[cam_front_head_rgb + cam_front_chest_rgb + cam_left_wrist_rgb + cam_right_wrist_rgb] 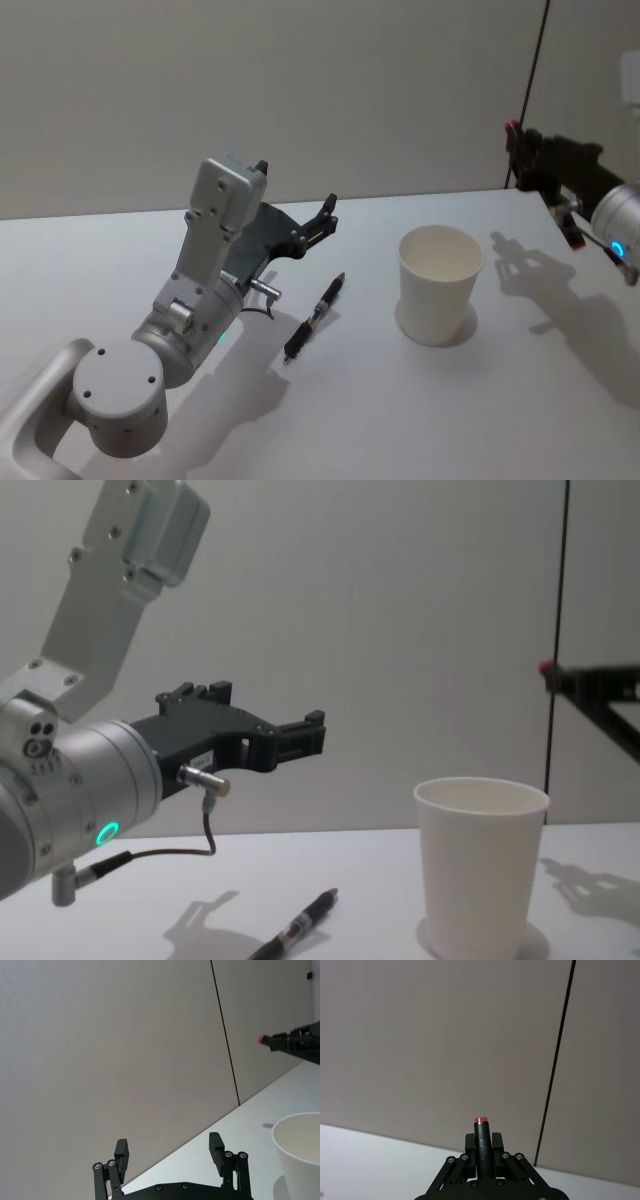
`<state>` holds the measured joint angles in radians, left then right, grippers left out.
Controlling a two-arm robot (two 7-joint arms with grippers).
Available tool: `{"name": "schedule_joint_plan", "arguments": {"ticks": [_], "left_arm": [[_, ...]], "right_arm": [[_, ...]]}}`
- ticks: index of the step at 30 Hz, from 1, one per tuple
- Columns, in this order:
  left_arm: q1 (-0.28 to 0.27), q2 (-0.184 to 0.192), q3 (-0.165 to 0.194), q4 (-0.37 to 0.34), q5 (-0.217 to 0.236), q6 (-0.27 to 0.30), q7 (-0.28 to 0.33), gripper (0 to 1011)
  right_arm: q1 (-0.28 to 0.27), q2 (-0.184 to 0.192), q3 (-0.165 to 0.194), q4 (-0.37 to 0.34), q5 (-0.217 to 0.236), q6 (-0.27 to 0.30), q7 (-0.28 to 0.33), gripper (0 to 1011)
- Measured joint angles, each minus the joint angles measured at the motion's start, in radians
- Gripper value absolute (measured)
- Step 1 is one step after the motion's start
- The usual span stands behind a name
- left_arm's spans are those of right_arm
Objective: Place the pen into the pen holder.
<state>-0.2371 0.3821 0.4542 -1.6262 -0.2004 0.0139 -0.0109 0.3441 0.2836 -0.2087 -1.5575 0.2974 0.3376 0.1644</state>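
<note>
A plain matte grey-beige wall (300, 90) is rising behind a smooth white flat tabletop (420, 420). A thin black vertical line (535, 80) is running down the wall on the right. Light is casting soft shadows on the tabletop.

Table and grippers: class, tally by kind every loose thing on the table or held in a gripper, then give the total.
Black pen lying on the table: 1
White paper cup, the pen holder, standing upright: 1
Dark red-tipped stick held in the right gripper, perhaps another pen: 1
Total: 3
</note>
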Motion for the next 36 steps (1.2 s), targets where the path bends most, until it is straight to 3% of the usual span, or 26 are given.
{"name": "schedule_joint_plan", "arguments": {"ticks": [13, 14, 21, 36], "left_arm": [[0.000, 0.000, 0.000, 0.000, 0.000, 0.000, 0.000, 1001], [0.000, 0.000, 0.000, 0.000, 0.000, 0.000, 0.000, 1001], [0.000, 0.000, 0.000, 0.000, 0.000, 0.000, 0.000, 1001], [0.000, 0.000, 0.000, 0.000, 0.000, 0.000, 0.000, 1001]], "right_arm": [[-0.004, -0.032, -0.007, -0.059, 0.059, -0.164, -0.009, 185], [-0.005, -0.043, -0.013, -0.072, 0.076, -0.204, -0.006, 185], [-0.009, -0.075, -0.031, -0.092, 0.120, -0.295, 0.010, 185], [-0.055, -0.086, -0.048, -0.100, 0.166, -0.382, 0.029, 185]]}}
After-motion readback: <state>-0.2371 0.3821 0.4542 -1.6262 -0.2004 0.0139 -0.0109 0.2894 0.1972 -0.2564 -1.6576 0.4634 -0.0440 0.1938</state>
